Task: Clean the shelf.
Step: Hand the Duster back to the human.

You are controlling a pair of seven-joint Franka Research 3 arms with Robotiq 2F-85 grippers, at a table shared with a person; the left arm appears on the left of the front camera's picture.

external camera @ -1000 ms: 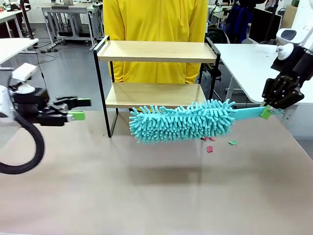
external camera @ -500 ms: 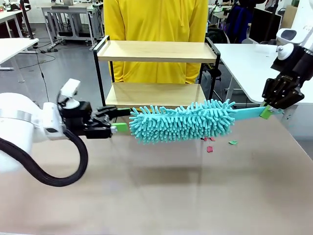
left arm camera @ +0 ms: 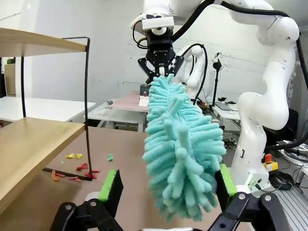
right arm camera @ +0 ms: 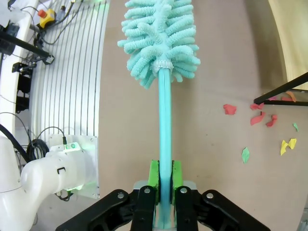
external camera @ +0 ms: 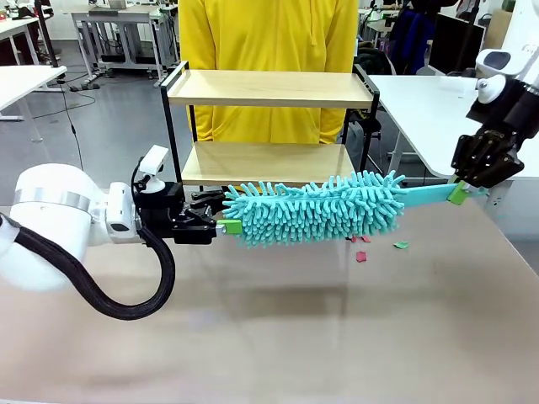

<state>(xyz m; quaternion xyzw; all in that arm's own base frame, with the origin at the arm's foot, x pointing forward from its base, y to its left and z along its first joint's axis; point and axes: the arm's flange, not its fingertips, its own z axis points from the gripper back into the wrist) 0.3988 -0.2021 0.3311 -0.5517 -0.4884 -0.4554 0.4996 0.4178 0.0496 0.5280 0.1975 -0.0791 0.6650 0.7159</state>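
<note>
A big work room with white desks sits behind a wide brown bench (external camera: 278, 337). At the far edge of the bench, in the upper middle of the frame, stands the small shelf (external camera: 269, 88) with two light wooden boards and a thin black metal frame. A person in a yellow top (external camera: 269, 34) stands right behind it.

The right hand (external camera: 459, 192), at the right side of the frame, is shut tight on the flat blue-green handle of a fluffy blue-green duster (external camera: 312, 209). The duster hangs level above the bench, just in front of the lower board.

The left hand (external camera: 221, 217) was far off at the left edge a second ago. Now it has slid across to the duster's free tip. Its green-padded fingers (left arm camera: 109, 185) stand wide open on each side of the fluff, holding nothing yet.

It looks like the left hand may take or steady the duster before wiping. Little bits of coloured paper (external camera: 362, 255) lie on the bench by the shelf's right foot.
</note>
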